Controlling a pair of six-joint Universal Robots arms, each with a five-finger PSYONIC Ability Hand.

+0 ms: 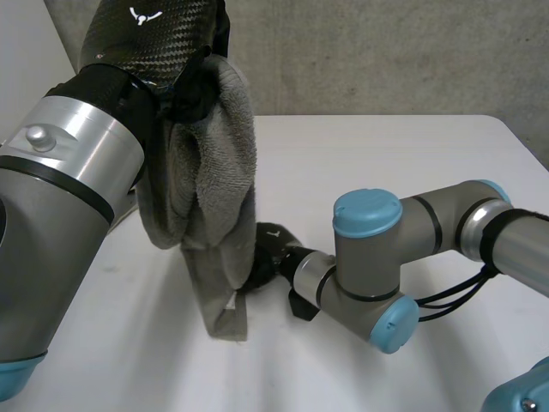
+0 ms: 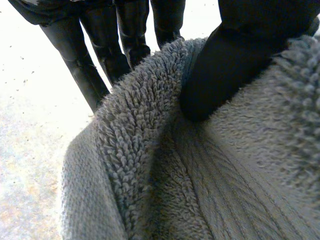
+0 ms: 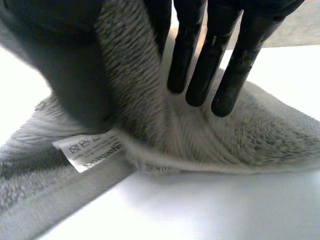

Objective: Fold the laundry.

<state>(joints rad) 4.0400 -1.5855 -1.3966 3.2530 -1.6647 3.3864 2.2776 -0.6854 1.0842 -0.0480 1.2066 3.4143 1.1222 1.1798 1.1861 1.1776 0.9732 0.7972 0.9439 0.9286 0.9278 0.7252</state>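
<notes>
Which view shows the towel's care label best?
Right wrist view: the care label faces the camera, print visible. Head view: a pale sliver low on the grey towel. Left wrist view: towel pile.

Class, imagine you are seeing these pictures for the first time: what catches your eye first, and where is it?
A grey towel hangs bunched from the left hand, raised high over the white table, its lower end reaching the tabletop. The right hand sits low, pinching the towel's lower part between thumb and fingers, beside a white care label.
</notes>
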